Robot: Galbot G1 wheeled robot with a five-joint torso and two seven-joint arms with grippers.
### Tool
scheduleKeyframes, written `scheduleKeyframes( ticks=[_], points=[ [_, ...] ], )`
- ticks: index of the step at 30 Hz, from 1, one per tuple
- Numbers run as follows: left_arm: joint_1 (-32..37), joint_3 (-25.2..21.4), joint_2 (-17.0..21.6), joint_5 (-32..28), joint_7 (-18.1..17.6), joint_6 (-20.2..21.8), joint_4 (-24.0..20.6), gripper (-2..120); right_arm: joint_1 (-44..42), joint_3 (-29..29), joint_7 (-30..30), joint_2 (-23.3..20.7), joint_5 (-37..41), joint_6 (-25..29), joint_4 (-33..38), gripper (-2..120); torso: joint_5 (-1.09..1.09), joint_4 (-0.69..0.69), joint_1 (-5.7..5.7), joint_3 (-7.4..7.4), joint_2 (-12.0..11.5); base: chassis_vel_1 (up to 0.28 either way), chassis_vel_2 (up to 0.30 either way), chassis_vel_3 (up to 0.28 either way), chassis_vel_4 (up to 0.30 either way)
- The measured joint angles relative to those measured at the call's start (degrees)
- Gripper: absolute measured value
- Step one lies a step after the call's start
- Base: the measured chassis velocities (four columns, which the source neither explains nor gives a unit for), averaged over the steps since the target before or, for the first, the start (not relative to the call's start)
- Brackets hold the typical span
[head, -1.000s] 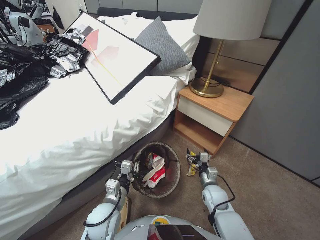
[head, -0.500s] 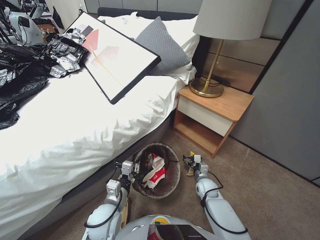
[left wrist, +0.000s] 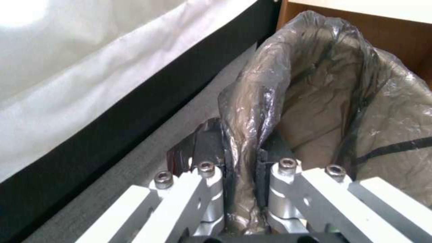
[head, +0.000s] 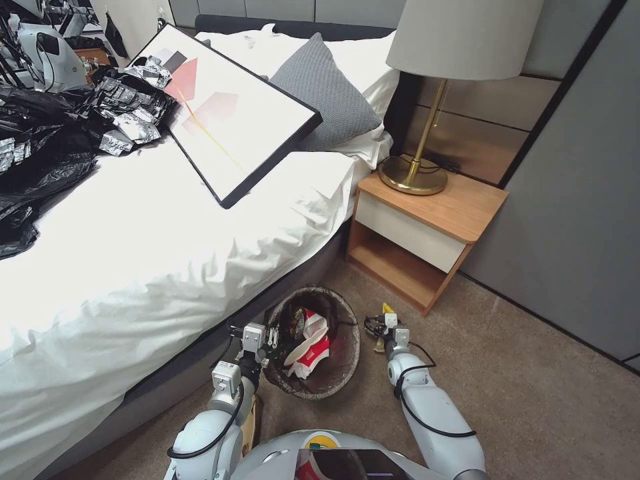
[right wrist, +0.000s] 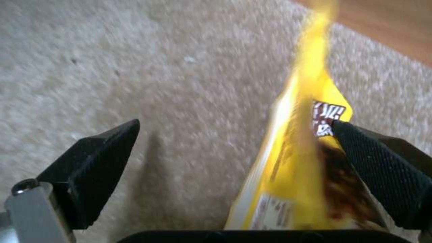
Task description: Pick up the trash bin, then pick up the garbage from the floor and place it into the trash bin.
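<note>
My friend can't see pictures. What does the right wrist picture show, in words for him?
A yellow snack wrapper stands between the right gripper's two black fingers, which are spread wide apart. The wrapper leans against one finger, with a wide gap to the other. Beige carpet lies behind.

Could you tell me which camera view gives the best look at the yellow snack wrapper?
The right wrist view: the yellow snack wrapper stands large between the open right gripper, against one pad, its print visible. The head view shows it as a small yellow tip on the carpet beside the trash bin.
</note>
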Motion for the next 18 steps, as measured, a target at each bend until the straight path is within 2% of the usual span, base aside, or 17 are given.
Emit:
scheduleKeyframes(
  ticks=[3, 6, 7, 10, 11, 14, 15, 18],
  points=[
    [-0.04, -0.08, 0.01, -0.02, -0.09, 0.00, 0.00, 7, 0.15, 0.25, -0.06, 0.15, -0.42, 0.72, -1.18, 98, 0.00, 0.00, 0.00, 0.00, 0.00, 0.000, 0.000, 0.000, 0.000],
    [-0.25, -0.12, 0.01, -0.06, -0.21, 0.00, 0.22, 7, 0.12, 0.73, -0.75, 0.24, -0.91, 1.96, -2.37, 85, 0.00, 0.00, 0.00, 0.00, 0.00, 0.000, 0.000, 0.000, 0.000],
    [-0.25, -0.12, 0.01, -0.06, -0.21, 0.00, 0.22, 7, 0.12, 0.73, -0.75, 0.24, -0.91, 1.96, -2.37, 85, 0.00, 0.00, 0.00, 0.00, 0.00, 0.000, 0.000, 0.000, 0.000],
    [-0.71, -0.01, -0.02, -0.10, -0.32, 0.00, 0.76, 7, -0.37, 1.01, -1.39, 0.22, -1.01, 3.19, -2.73, 69, 0.00, 0.00, 0.00, -0.01, 0.01, 0.000, 0.000, 0.000, 0.000],
    [-0.71, -0.01, -0.02, -0.10, -0.32, 0.00, 0.76, 7, -0.37, 1.01, -1.39, 0.22, -1.01, 3.19, -2.73, 69, 0.00, 0.00, 0.00, -0.01, 0.01, 0.000, 0.000, 0.000, 0.000],
    [-1.06, 0.05, -0.03, -0.11, -0.34, 0.06, 1.21, 7, -0.74, 1.19, -1.71, 0.15, -1.14, 3.65, -2.64, 55, -0.01, 0.00, 0.00, -0.01, 0.01, 0.000, 0.000, 0.000, 0.000],
    [-1.06, 0.05, -0.03, -0.11, -0.34, 0.06, 1.21, 7, -0.74, 1.19, -1.71, 0.15, -1.14, 3.65, -2.64, 55, -0.01, 0.00, 0.00, -0.01, 0.01, 0.000, 0.000, 0.000, 0.000],
    [-1.17, 0.16, -0.03, -0.16, -0.36, 0.11, 1.40, 7, -1.17, 1.32, -1.75, 0.08, -1.54, 4.02, -2.11, 39, 0.00, 0.01, 0.00, -0.01, 0.01, 0.000, 0.000, 0.000, 0.000]
  ],
)
